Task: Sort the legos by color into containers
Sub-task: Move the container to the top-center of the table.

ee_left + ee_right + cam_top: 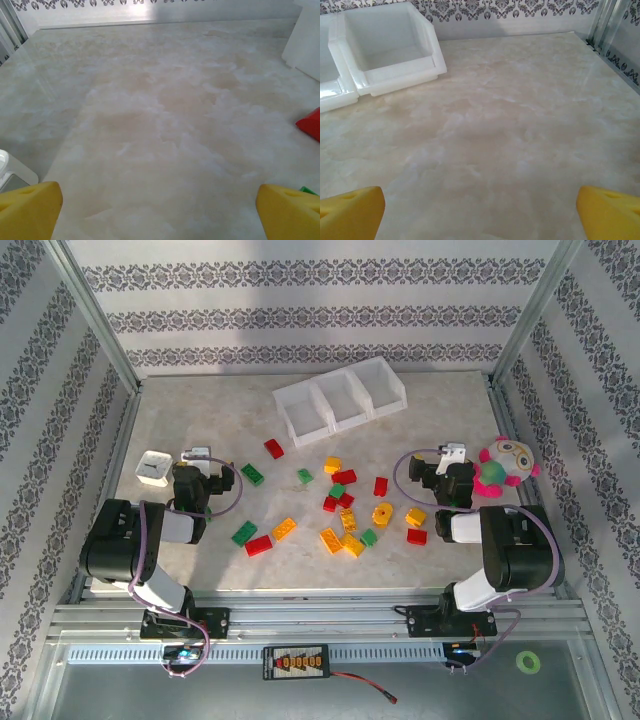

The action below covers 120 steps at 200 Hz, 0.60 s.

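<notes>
Several red, green and yellow-orange legos lie scattered mid-table, among them a red one (274,448), a green one (252,474) and a yellow one (284,529). The three joined white containers (340,400) stand at the back, and they look empty. My left gripper (196,464) hovers left of the pile, open, with nothing between its yellow fingers (30,210). In the left wrist view a red lego (311,125) shows at the right edge. My right gripper (447,462) sits right of the pile, open and empty (480,212). The right wrist view shows the rightmost container (390,50) ahead on the left.
A small white square box (154,469) sits just left of the left gripper, and its corner (10,172) shows in the left wrist view. A pink-and-green plush toy (505,464) lies right of the right gripper. Patterned walls and metal posts ring the table.
</notes>
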Each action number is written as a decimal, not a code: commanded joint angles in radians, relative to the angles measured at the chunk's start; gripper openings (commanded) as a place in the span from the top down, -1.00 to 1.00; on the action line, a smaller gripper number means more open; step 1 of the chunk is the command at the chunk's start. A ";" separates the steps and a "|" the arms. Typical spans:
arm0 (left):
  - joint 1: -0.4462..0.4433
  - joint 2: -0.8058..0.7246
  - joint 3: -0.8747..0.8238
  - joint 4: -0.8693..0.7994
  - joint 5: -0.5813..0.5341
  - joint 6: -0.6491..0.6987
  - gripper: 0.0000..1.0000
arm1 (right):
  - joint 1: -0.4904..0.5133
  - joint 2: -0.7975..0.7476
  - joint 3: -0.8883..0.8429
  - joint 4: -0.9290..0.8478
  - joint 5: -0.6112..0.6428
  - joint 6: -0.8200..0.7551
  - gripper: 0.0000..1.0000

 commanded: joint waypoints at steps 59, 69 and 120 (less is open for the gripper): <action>0.011 0.004 0.004 0.021 0.058 0.030 -0.99 | 0.015 -0.003 0.016 0.011 0.014 -0.012 -0.96; 0.011 0.003 0.004 0.022 0.059 0.030 -0.99 | 0.015 -0.003 0.016 0.011 0.015 -0.012 -0.97; 0.011 0.006 0.009 0.013 -0.013 0.001 -0.99 | 0.015 -0.003 0.017 0.011 0.015 -0.011 -0.96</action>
